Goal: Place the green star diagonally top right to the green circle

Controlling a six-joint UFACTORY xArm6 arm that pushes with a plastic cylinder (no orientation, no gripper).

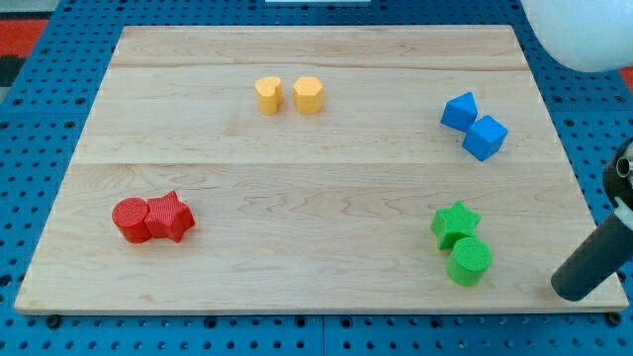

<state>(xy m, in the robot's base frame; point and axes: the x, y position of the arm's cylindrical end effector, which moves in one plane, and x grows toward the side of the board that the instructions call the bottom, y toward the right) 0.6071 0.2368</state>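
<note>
Green star (pixel 455 222) lies on the desk touching the green circle (pixel 469 262), directly above it and slightly toward the view's left, so the diagonal top-right placement is judged not yet achieved. My tip (pixel 571 288), a bare rod with no claw to open or close, rests off both blocks toward the view's right, level with the circle.

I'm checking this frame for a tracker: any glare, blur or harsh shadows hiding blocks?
Camera view: even, soft light; the pale wooden board shows no glare; green star block and green round block are sharp, with faint shadows; my tip looks slightly soft; a white blob is overexposed at top right.
</note>
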